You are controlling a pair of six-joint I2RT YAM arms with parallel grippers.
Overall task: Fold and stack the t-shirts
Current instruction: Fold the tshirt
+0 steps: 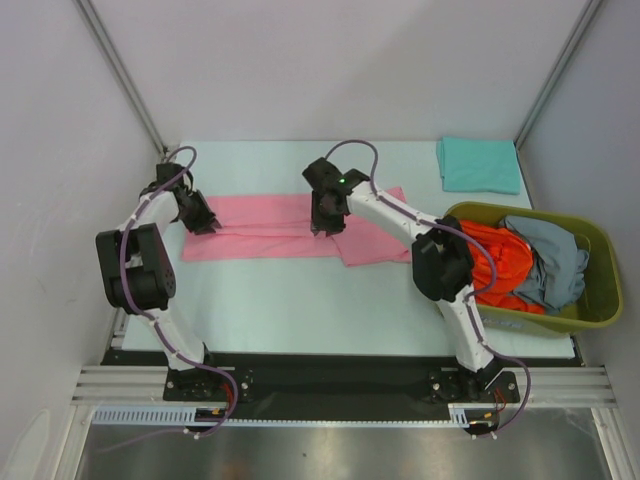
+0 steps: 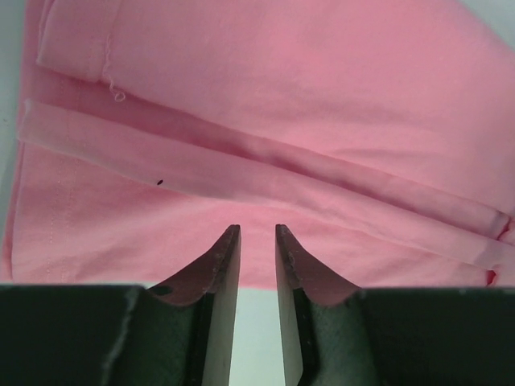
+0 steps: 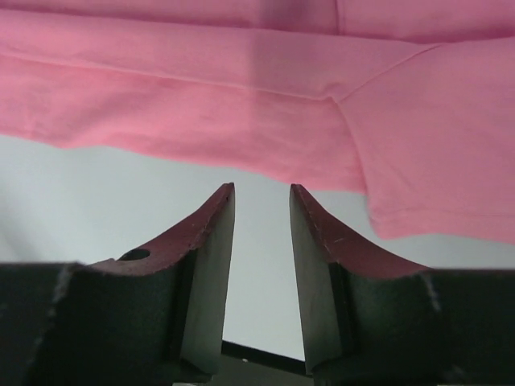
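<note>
The pink t-shirt [image 1: 265, 238] lies as a folded strip across mid-frame on the tabletop [image 1: 300, 300]. The left tool [image 1: 203, 218] is at its left end and the right tool [image 1: 326, 225] over its middle, both slightly apart and empty. Bare tabletop spreads below its lower edge.

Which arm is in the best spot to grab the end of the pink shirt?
Probably left: the left gripper sits at the pink shirt's left end, jaws open; the right gripper is at its middle.
</note>
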